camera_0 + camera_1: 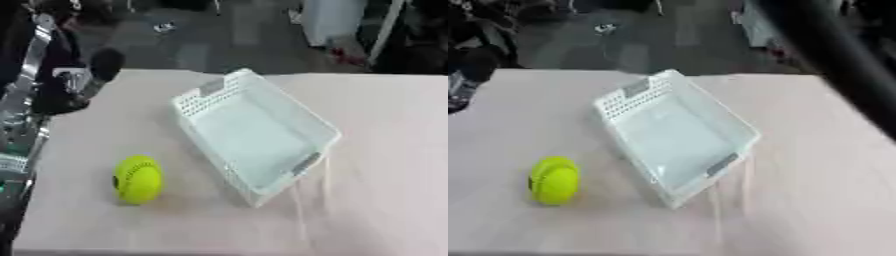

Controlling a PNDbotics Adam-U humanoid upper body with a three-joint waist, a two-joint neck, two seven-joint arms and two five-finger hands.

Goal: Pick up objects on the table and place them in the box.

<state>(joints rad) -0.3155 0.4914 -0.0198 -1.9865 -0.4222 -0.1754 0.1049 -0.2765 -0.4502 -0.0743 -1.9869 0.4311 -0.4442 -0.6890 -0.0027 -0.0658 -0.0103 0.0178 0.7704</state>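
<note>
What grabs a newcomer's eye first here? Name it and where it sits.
The yellow-green ball stands out first, lying on the pale table toward its near left. Right of it, apart from it, sits the white perforated box, set askew and holding nothing. A dark arm crosses the right eye view's upper right corner.

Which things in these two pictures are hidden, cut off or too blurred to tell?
- Ball: its underside and a dark mark on its left side are too blurred to tell, both views.
- Box: nothing shows inside; the near wall hides a strip of its floor.
- Dark arm: right eye view, cut off by the right edge; no hand shows.
- Left edge, left eye view: dark and silver parts, blurred; no hand can be made out.
</note>
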